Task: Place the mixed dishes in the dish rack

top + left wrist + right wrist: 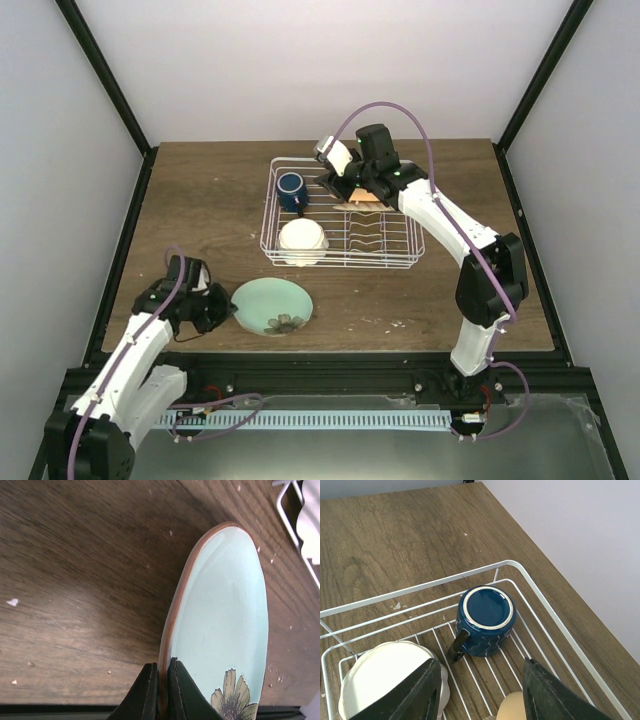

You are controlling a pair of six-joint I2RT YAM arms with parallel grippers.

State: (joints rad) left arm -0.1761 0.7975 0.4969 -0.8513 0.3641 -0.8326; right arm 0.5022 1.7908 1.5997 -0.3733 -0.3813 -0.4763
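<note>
L gripper (161, 672) clenched on rim of mint-green plate (225, 615), fingers pinching its brown edge. Plate is held above table (200, 200) at approx 7 o'clock, outside dish rack (340, 262), gripper at plate's 9 o'clock side. Rack at table's 12. Inside it: dark blue mug (486, 615) upside down at approx 11 o'clock corner, white scalloped dish (385, 675) at 7 o'clock corner. R gripper (481, 667) over rack, jaws spread. Orange-yellow plate (512, 707) edge shows low btwn fingers; contact unclear.
</note>
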